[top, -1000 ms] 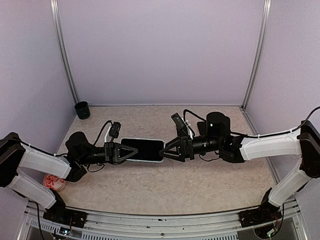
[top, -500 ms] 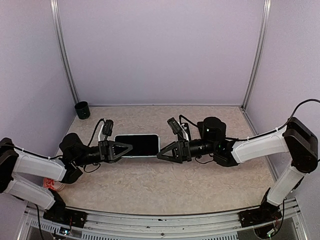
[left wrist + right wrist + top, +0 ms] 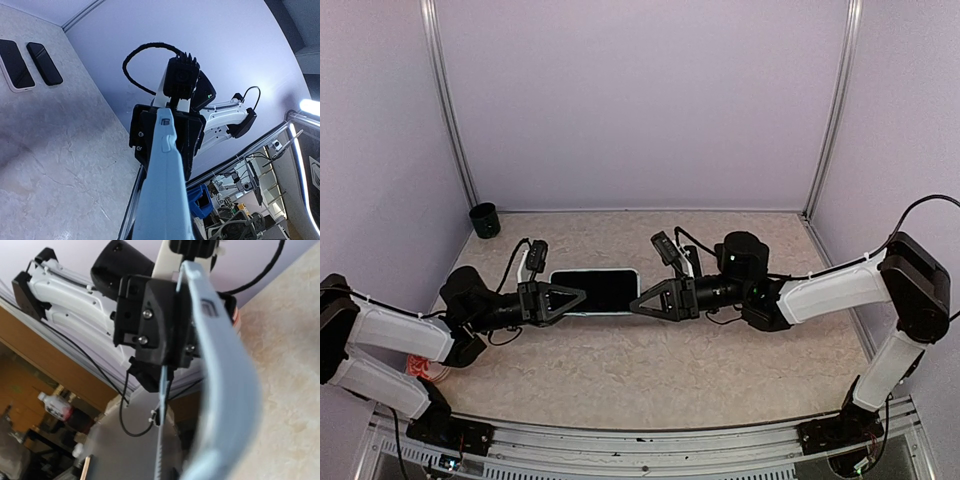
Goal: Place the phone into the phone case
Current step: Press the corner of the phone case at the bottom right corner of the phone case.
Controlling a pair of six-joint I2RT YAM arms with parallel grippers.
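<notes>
slim phone (image 3: 595,290), dark glossy screen up, rimmed by pale blue case (image 3: 162,190)

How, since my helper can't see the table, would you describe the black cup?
On the beige table, go to the far left corner, at the foot of the metal post. The cup stands there alone: small, black, upright, unlike the red-and-white thing at the near edge.

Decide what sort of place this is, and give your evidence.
Probably a robotics lab test cell: plain lilac walls on metal posts enclose a marbled table, and the left wrist view shows shelving with equipment beyond.
</notes>
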